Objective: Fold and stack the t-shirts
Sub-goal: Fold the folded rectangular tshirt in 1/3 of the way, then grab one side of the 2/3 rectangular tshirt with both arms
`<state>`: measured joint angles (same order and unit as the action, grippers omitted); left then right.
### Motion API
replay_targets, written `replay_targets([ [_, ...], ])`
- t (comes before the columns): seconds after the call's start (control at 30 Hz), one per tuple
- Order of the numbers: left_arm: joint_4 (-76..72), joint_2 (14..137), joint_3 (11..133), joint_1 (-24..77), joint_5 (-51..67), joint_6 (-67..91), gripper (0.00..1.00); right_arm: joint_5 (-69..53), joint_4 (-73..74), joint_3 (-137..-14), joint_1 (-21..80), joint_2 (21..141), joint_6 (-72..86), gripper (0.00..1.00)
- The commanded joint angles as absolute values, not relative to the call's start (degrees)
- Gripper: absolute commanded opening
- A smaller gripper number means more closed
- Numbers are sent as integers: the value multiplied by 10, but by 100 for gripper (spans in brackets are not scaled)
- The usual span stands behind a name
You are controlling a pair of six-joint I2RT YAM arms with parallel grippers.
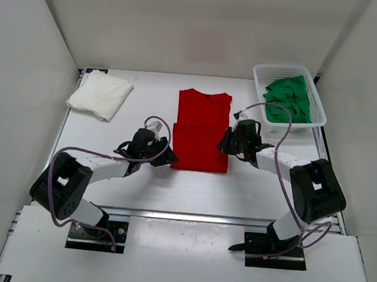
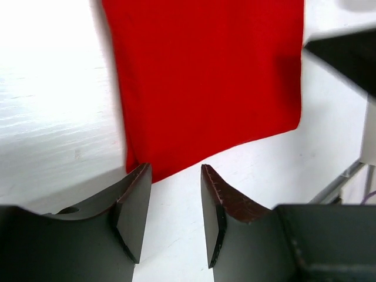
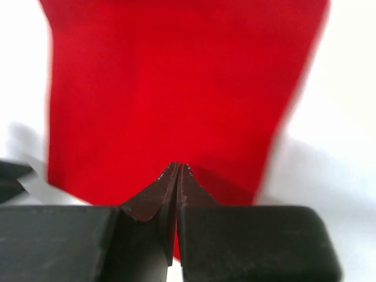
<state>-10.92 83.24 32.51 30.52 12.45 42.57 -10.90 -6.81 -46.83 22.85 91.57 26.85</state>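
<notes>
The red t-shirt [image 1: 202, 132] lies flat in the middle of the table, partly folded into a narrow rectangle. My left gripper [image 1: 164, 154] is open and empty at the shirt's near left corner; in the left wrist view [image 2: 174, 170] the red cloth [image 2: 205, 76] lies just past the fingertips. My right gripper [image 1: 226, 143] is at the shirt's right edge. In the right wrist view [image 3: 177, 167] its jaws are pressed together over the red cloth [image 3: 176, 82], and I see no cloth lifted. The white t-shirt [image 1: 100, 95] lies folded at the back left. The green t-shirt [image 1: 288, 97] is crumpled in the basket.
The white mesh basket [image 1: 319, 103] stands at the back right, close behind the right arm. White walls enclose the table on the left, back and right. The right arm's dark body [image 2: 346, 59] shows at the right of the left wrist view.
</notes>
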Motion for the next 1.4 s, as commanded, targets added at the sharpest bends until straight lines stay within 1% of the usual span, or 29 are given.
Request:
replay_targets([
  [0.0, -59, 814, 326, 303, 100, 389, 51, -123, -96, -405, 228, 865, 292, 0],
  [0.17, -47, 831, 304, 301, 97, 376, 54, -131, -112, -329, 224, 867, 301, 0],
  [0.27, -54, 840, 300, 300, 94, 378, 57, -138, -115, -320, 223, 860, 301, 0],
  [0.3, -54, 842, 300, 305, 98, 377, 57, -140, -113, -320, 224, 850, 297, 2],
  [0.33, -52, 845, 300, 308, 94, 380, 57, -147, -111, -316, 224, 833, 289, 8],
  [0.37, -53, 844, 301, 310, 91, 381, 57, -149, -105, -312, 223, 814, 285, 12],
  [0.43, -59, 845, 296, 312, 90, 382, 57, -135, -95, -297, 222, 773, 280, 29],
  [0.53, -69, 857, 294, 311, 91, 388, 55, -125, -83, -259, 201, 722, 280, 39],
  [0.67, -77, 877, 300, 323, 94, 392, 49, -152, -88, -220, 187, 724, 288, 40],
  [0.7, -78, 882, 300, 320, 94, 394, 48, -156, -87, -221, 187, 733, 287, 40],
  [0.8, -83, 889, 308, 327, 92, 397, 42, -178, -100, -228, 192, 764, 286, 41],
  [0.83, -83, 889, 309, 326, 92, 399, 39, -191, -109, -232, 188, 775, 290, 40],
  [0.9, -84, 887, 314, 329, 88, 402, 33, -213, -119, -236, 184, 796, 294, 34],
  [0.93, -84, 890, 316, 330, 84, 403, 29, -225, -133, -237, 181, 801, 296, 28],
  [1.0, -88, 889, 318, 328, 83, 406, 19, -228, -135, -242, 184, 809, 301, 13],
  [1.03, -91, 883, 316, 329, 84, 410, 16, -234, -135, -242, 181, 811, 298, 10],
  [1.1, -102, 878, 311, 330, 89, 412, 8, -239, -149, -238, 182, 798, 301, 0],
  [1.17, -89, 869, 309, 334, 94, 412, 1, -226, -131, -230, 189, 773, 301, 0],
  [1.2, -74, 857, 310, 339, 98, 410, 0, -220, -122, -231, 194, 765, 301, 0],
  [1.3, -30, 803, 283, 360, 89, 402, 0, -207, -68, -208, 214, 699, 305, 0],
  [1.37, 0, 749, 252, 383, 88, 396, 0, -181, -20, -172, 243, 632, 322, 0],
])
